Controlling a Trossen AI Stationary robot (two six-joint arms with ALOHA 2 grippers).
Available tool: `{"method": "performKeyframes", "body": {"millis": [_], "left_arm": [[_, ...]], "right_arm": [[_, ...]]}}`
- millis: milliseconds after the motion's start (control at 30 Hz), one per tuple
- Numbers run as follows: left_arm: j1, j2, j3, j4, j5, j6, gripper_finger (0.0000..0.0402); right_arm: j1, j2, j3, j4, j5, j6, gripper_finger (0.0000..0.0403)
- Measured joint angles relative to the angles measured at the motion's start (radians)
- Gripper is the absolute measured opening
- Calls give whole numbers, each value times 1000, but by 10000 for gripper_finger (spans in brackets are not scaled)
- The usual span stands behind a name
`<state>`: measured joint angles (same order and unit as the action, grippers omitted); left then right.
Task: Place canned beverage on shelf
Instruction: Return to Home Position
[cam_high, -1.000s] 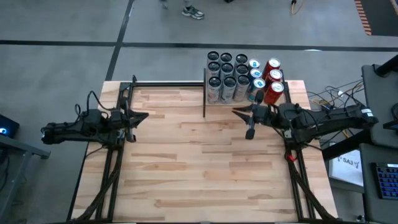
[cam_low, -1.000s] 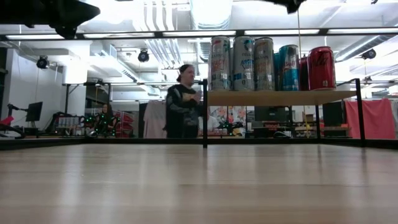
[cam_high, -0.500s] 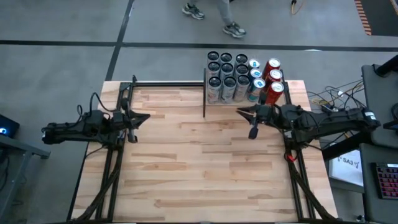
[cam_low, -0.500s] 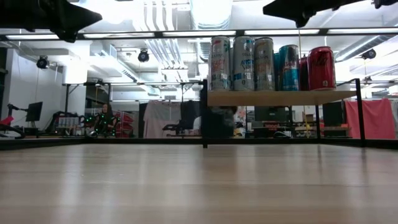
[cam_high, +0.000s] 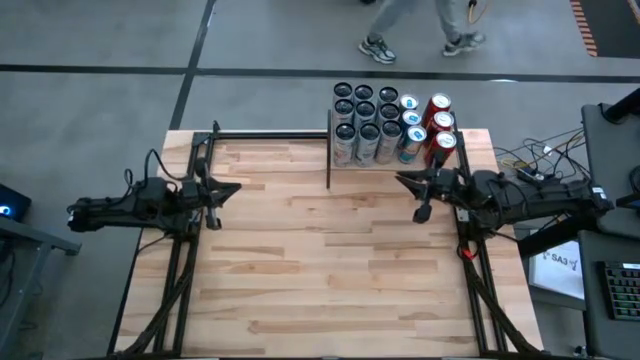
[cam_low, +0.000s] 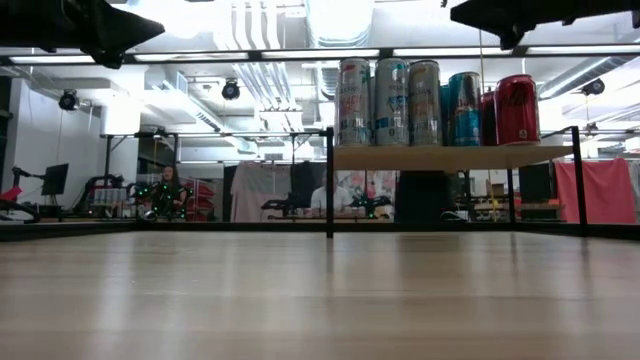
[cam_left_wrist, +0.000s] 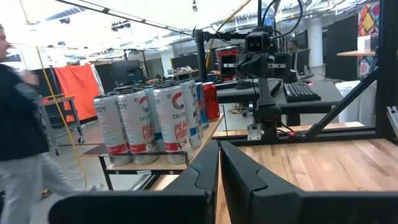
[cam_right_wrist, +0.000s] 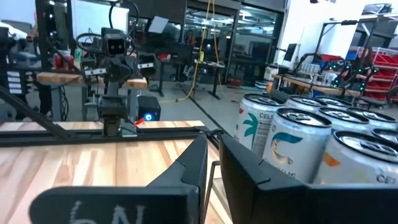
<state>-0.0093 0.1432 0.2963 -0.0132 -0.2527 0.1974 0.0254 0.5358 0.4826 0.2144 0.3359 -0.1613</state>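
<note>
Homing seems the step in hand: cans (cam_high: 385, 125) stand on the shelf (cam_low: 450, 157) at the far side, my right gripper (cam_high: 404, 180) near it with fingers pinched narrow and empty (left gripper (cam_high: 230, 188) likewise, parked left), so next wants a retreat clear of them.

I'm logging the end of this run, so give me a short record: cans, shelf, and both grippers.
cans: upright in rows on the shelf, red ones at the right end
shelf: raised board at the far edge of the table, right half
left gripper: shut, empty, over the table's left side
right gripper: shut, empty, in front of the shelf, clear of the cans
</note>
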Motion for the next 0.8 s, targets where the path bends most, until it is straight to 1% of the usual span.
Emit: {"method": "performKeyframes", "body": {"millis": [400, 600, 800], "left_arm": [[0, -38, -127, 129, 0, -14, 0], [1, -63, -144, 134, 0, -15, 0], [1, -84, -191, 157, -2, -23, 0]], "right_arm": [[0, -95, -79, 4, 0, 34, 34], [0, -145, -115, 9, -3, 21, 34], [0, -245, -189, 31, -3, 39, 34]]}}
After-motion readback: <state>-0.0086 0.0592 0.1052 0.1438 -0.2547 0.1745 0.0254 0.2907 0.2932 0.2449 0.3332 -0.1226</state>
